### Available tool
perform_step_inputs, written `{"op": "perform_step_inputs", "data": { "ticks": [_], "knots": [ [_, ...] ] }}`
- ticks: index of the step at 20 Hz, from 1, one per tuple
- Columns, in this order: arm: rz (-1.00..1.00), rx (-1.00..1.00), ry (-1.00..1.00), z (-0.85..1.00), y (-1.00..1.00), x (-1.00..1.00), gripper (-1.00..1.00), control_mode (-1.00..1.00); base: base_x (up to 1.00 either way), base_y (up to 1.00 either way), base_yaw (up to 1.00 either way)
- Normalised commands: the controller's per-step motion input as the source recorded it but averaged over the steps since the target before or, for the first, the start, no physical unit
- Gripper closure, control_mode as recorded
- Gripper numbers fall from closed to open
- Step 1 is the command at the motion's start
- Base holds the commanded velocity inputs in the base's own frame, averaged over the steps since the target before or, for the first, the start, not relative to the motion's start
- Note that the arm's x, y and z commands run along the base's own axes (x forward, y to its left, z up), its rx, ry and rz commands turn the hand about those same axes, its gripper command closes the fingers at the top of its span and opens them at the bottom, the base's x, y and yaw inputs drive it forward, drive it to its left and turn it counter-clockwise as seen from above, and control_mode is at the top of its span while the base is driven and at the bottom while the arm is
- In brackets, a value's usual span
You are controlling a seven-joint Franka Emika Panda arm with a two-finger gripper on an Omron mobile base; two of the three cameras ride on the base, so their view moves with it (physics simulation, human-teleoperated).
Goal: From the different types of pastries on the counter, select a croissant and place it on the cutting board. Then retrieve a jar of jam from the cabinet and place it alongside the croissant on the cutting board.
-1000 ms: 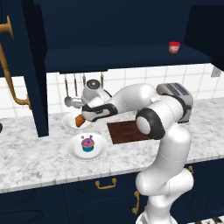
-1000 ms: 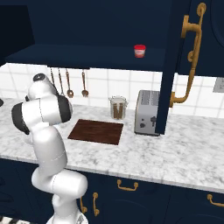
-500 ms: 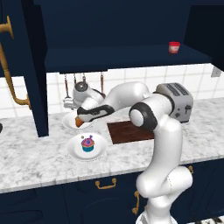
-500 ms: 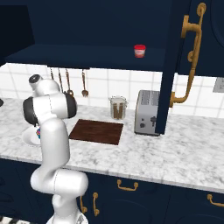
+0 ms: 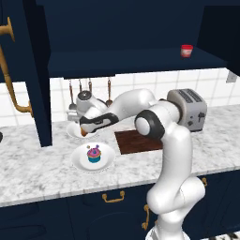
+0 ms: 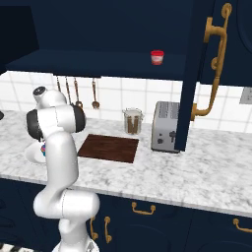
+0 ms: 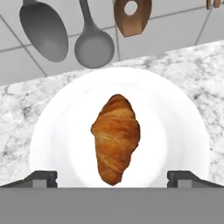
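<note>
The golden-brown croissant (image 7: 116, 138) lies lengthwise in the middle of a white plate (image 7: 57, 131) at the back of the counter (image 5: 42, 168). My gripper (image 7: 113, 178) hovers right over it, open, one fingertip (image 7: 41, 178) on each side and well apart from the pastry. From the left base view, the gripper (image 5: 86, 127) hides most of the croissant (image 5: 84, 133). The dark wooden cutting board (image 5: 138, 141) lies bare to the right. The red-lidded jar of jam (image 5: 186, 50) stands on the cabinet shelf (image 5: 140, 61), also seen as the jar (image 6: 157, 57) from the right.
A cupcake (image 5: 93, 153) with a blue wrapper sits on a second white plate (image 5: 105, 161) nearer the counter's front. Spoons (image 7: 43, 30) hang on the tiled wall behind the croissant. A clear canister (image 6: 132, 121) stands behind the board's right end, and a toaster (image 6: 166, 126) right of the board.
The arm has swung further left and the hand has come down a little over the croissant plate. The jaws stay wide; nothing on the counter moved.
</note>
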Motion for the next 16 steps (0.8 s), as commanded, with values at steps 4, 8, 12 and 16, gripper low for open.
{"op": "perform_step_inputs", "data": {
  "ticks": [4, 8, 12, 16],
  "knots": [
    [0.0, 0.0, 0.1, -0.24, -0.11, 0.0, -1.0, -1.0, 0.0, 0.0, 0.0],
    [0.0, 0.0, 0.08, -0.18, 0.0, 0.0, -1.0, -1.0, 0.0, 0.0, 0.0],
    [0.0, 0.0, 0.15, -0.37, 0.0, 0.0, -1.0, -1.0, 0.0, 0.0, 0.0],
    [0.0, 0.0, 0.09, -0.22, 0.0, 0.14, -1.0, -1.0, 0.0, 0.0, 0.0]
  ]
}}
